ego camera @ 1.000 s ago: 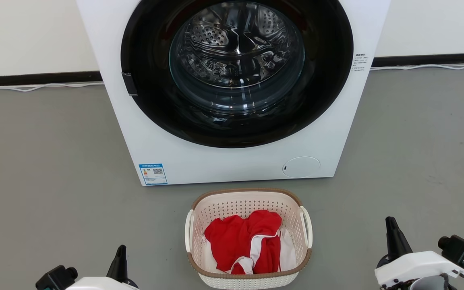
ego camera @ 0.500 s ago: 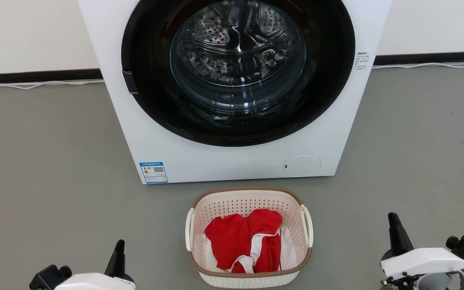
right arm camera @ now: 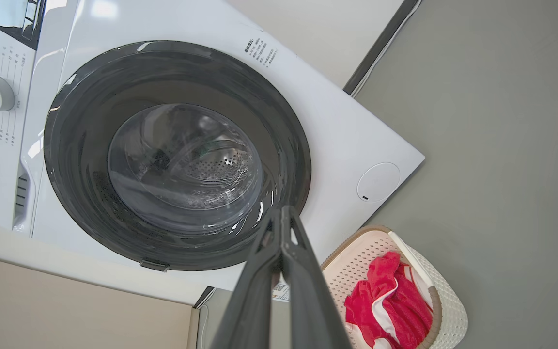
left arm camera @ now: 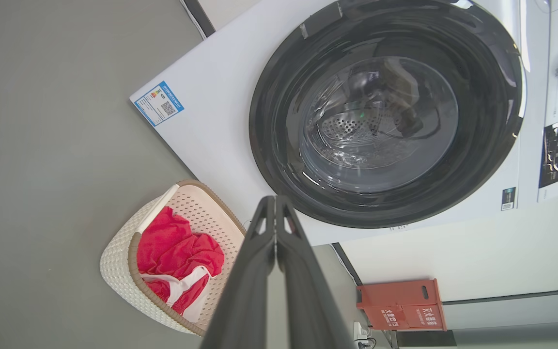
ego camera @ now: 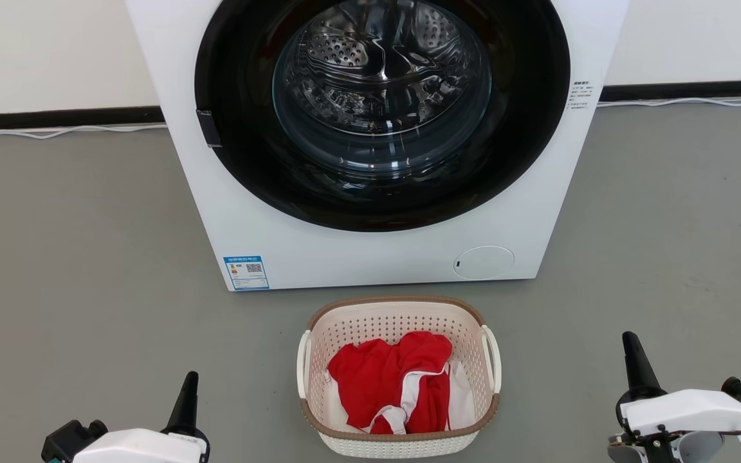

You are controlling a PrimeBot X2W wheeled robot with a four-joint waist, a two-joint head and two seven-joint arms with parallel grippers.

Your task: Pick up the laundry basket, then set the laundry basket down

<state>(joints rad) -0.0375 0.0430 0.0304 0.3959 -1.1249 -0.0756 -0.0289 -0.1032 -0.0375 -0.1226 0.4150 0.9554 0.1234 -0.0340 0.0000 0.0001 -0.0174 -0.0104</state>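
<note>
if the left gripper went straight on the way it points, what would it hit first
The left gripper would probably meet the washing machine, near its dark door ring, in the left wrist view; the laundry basket sits off that line. Depth is unclear.

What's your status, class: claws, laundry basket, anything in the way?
Left claw shut, empty; right claw shut, empty. Laundry basket on floor between them, untouched, red cloth inside. Washing machine close behind it.
</note>
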